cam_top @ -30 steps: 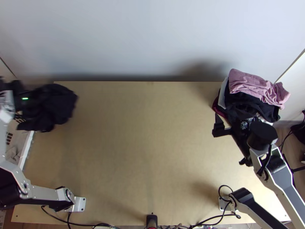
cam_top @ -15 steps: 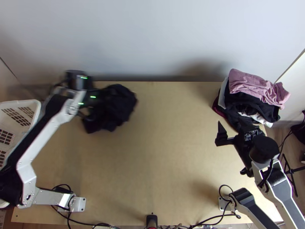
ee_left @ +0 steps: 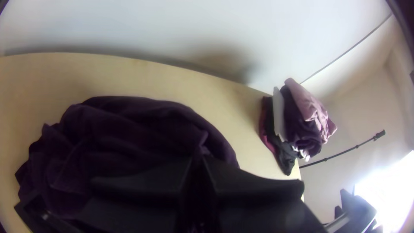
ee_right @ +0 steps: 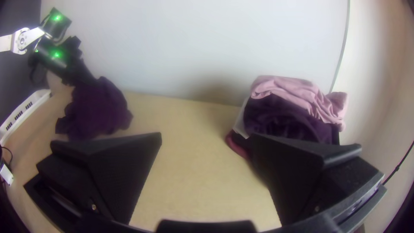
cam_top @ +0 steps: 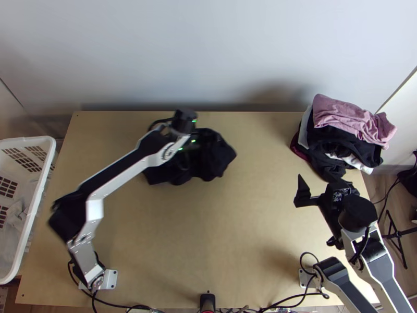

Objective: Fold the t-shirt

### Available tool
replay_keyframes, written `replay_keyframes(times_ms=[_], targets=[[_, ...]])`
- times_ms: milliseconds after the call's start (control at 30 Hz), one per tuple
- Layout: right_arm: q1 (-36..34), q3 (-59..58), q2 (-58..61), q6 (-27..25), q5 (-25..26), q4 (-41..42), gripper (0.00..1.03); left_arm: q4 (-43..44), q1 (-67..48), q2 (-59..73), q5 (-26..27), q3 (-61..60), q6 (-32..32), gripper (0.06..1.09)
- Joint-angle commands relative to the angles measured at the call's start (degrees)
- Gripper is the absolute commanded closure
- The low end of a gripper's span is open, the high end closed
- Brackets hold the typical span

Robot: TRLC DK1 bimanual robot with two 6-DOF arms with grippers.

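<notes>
A dark, bunched garment (cam_top: pixel 215 156) hangs from my left gripper (cam_top: pixel 188 154) over the back middle of the table. In the left wrist view the same dark cloth (ee_left: pixel 129 129) spreads around the closed fingers of my left gripper (ee_left: pixel 197 162), which is shut on it. The right wrist view shows the garment (ee_right: pixel 97 110) as a crumpled bundle below the left arm. My right gripper (cam_top: pixel 314 215) is at the table's right side, in front of the clothes pile; its fingers stand wide apart in the right wrist view, and my right gripper (ee_right: pixel 207 138) holds nothing.
A pile of clothes with a pink piece (cam_top: pixel 349 120) on top lies at the table's back right corner. At the left edge stands a white basket (cam_top: pixel 44 193) with light cloth inside. Bare wood of the table (cam_top: pixel 208 224) extends across the middle and front.
My left gripper has swung right from above the basket side to the table's middle, carrying the dark garment. The right arm has shifted slightly toward the table's near edge, still open.
</notes>
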Motion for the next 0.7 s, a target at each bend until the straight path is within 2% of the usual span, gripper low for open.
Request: replay_keyframes(times_ms=[0,200,333,500,667], targets=[[0.1,-1.9,-0.9,0.2,-0.2,1.0,0.07,2.7,-2.5,14.5,-6.8,15.3,-4.2,1.04],[0.4,-2.4,-0.7,0.1,-0.4,1.7,0.07,2.6,1.8,26.6,-18.8,27.6,-4.2,1.04],[0.3,-4.1,-0.9,0.4,-0.7,2.7,0.07,2.9,4.9,32.1,-24.4,31.9,-4.2,1.05],[0.5,-6.3,-0.9,0.7,-1.4,3.6,0.07,5.3,9.0,35.9,-27.4,33.7,-3.0,1.04],[0.7,-5.5,-0.5,0.7,-1.6,4.0,0.07,2.4,11.2,32.8,-26.3,33.5,-2.8,1.03]])
